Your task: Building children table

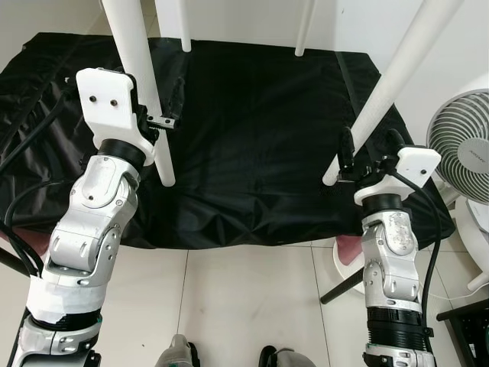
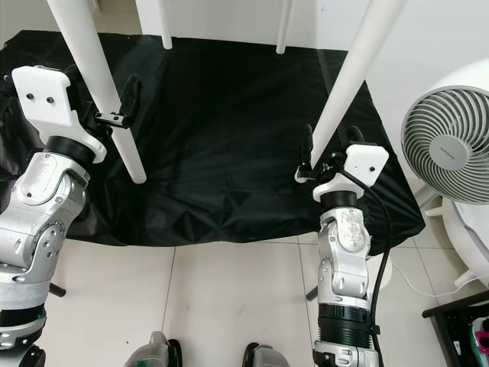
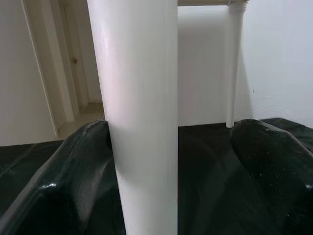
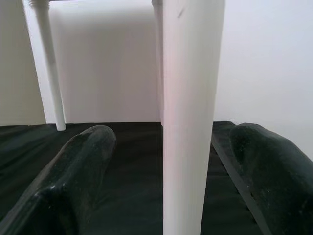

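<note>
Both pincers are standing open around the front table legs: left pincer (image 1: 157,122) at left leg (image 1: 141,84), right pincer (image 1: 370,157) at right leg (image 1: 390,88). Probably squeezing next, then lifting evenly.

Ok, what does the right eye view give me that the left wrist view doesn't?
Right eye view: the fan, the tiled floor, and the right end effector open around the right table leg. Left wrist view: a doorway behind, and a far leg up to its top end. Shared: the left end effector open around the left table leg, over the black cloth.
</note>
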